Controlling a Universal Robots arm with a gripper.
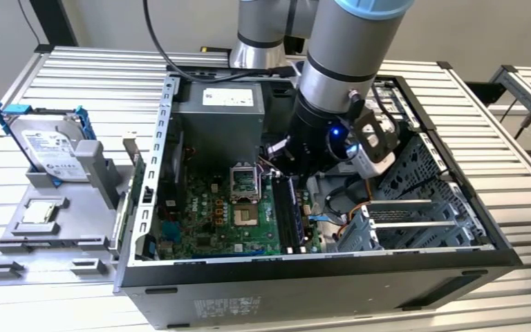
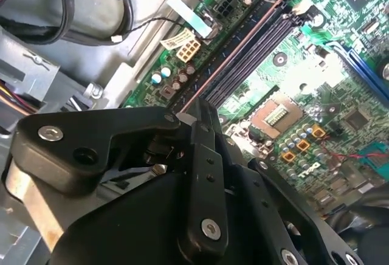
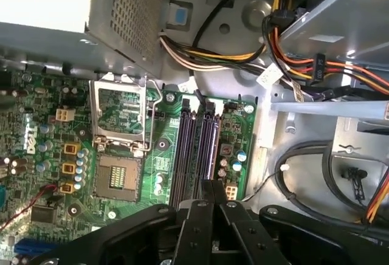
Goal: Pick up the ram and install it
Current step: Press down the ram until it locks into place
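The arm reaches down into the open computer case (image 1: 169,173), its gripper (image 2: 197,119) low over the motherboard (image 3: 73,155) at the black memory slots (image 3: 194,149). In both wrist views the fingers (image 3: 211,193) are pressed nearly together on a thin edge, the ram (image 2: 231,64), which stands along the slot nearest the case's cable side. In the exterior view a hard drive (image 1: 49,149) sits at nine o'clock from the case.

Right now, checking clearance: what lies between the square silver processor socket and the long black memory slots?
In the first wrist view, a strip of green motherboard with a round hole separates the processor socket from the memory slots.
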